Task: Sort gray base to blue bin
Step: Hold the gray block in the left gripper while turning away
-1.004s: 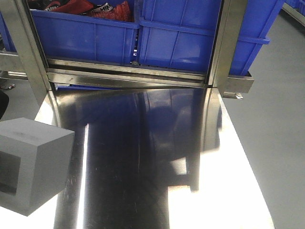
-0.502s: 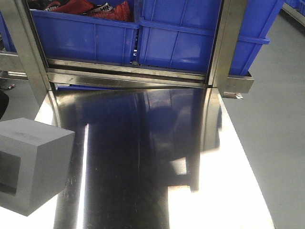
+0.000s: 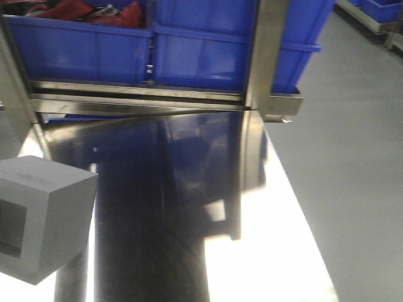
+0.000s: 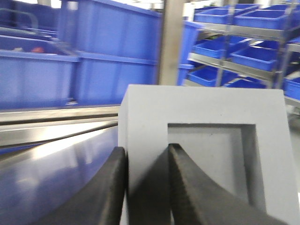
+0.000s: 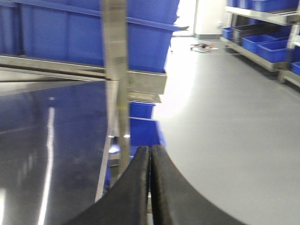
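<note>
The steel desk [image 3: 164, 207] is one, with a rack at its far edge. On the rack stand two big bins side by side: a left bin [image 3: 75, 53] holding red things, and the blue bin [image 3: 201, 63] beside it, though I judge a blue bin elsewhere the likelier target. One gray base [image 3: 44, 214] is held up above the desk's near-left corner, well apart from both. The step in hand is the carry. The left gripper [image 4: 145, 154] has its fingers [image 4: 187, 187] pinched on one wall of the base, one finger inside the recess. The right gripper [image 5: 150, 154] is closed and empty. Next, the base needs carrying further to the right, away from the desk.
</note>
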Available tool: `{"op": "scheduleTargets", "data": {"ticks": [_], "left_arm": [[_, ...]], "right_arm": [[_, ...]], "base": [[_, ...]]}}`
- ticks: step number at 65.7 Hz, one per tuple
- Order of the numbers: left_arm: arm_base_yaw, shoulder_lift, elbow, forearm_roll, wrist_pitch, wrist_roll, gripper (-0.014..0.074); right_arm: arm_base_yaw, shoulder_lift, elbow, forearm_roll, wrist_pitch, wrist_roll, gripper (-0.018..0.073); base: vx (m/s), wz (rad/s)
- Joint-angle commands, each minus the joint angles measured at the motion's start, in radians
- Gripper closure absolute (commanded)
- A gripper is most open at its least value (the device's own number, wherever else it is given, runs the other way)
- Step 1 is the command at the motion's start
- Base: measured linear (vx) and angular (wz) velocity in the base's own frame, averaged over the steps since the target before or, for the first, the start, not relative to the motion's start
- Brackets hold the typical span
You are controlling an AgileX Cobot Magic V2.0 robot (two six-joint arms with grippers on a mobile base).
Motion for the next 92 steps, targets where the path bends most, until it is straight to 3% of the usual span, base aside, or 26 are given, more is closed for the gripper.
{"op": "scheduleTargets", "data": {"ticks": [1, 92], "left_arm": [[-0.006, 0.006, -0.029, -0.008, -0.106, -0.005, 0.0602], [-0.006, 0.006, -0.029, -0.008, -0.106, -0.005, 0.0602]], "right_arm": [[-0.005, -0.012, 0.014, -0.006, -0.074, -0.005, 0.0568], [-0.005, -0.012, 0.014, -0.006, -0.074, -0.005, 0.0568]], "base": [[-0.06, -0.41], [-0.08, -0.62]]}}
